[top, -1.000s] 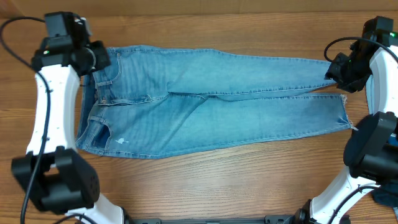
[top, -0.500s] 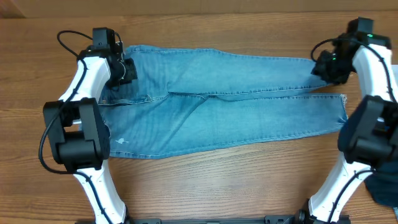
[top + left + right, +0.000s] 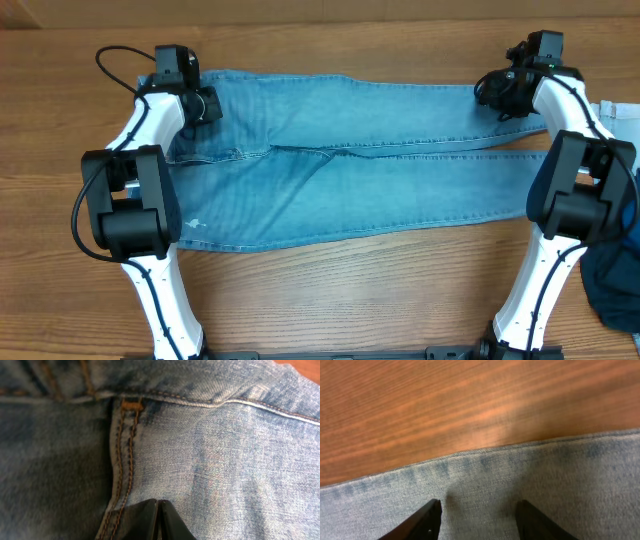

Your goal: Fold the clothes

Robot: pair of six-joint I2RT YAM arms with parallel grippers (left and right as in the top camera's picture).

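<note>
**As the Jeans Lay Flat, One Gripper Was Pressed Together and One Spread**

While the jeans (image 3: pixel 380 170) lay spread lengthwise on the table (image 3: pixel 350 300), both arms reached to the garment's far edge. The left gripper (image 3: pixel 205 105) sat over the waist end, with the two legs running away from it toward the other arm. In its wrist view its dark fingertips (image 3: pixel 145 521) were pressed together with only a thin line between them, low against the denim. Whether any cloth was caught between them could not be told. Just left of the tips ran a double line of orange stitching, and it met a seam further ahead.

The right gripper (image 3: pixel 492 92) hung over the far leg, toward its hem end. Its fingers (image 3: pixel 427 521) were spread, with nothing between them but the denim lying below. Just ahead of them ran the leg's stitched edge, and beyond that lay bare wood. Well behind this gripper, by the base of its arm, a dark navy garment (image 3: pixel 615 290) lay at the table's corner, apart from the jeans.
</note>
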